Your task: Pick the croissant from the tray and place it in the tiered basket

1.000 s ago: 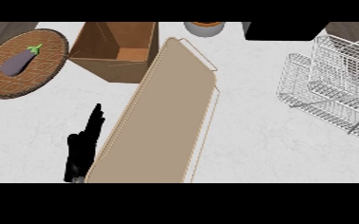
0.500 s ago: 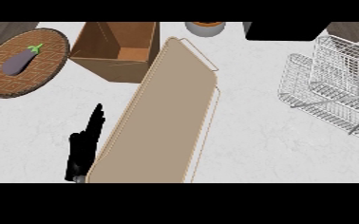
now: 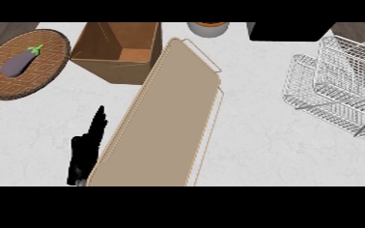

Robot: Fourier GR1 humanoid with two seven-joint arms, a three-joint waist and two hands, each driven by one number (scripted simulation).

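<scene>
A long beige tray lies slanted across the middle of the counter, and no croissant shows on it. The white wire tiered basket stands at the right edge, partly cut off, and I see nothing in it. My left hand rests at the tray's lower left side with its fingers straight and pointing up, holding nothing. My right hand is out of the view.
An open brown cardboard box stands behind the tray's left side. A round woven mat at far left carries a purple eggplant. A grey pot and a black appliance sit along the back edge.
</scene>
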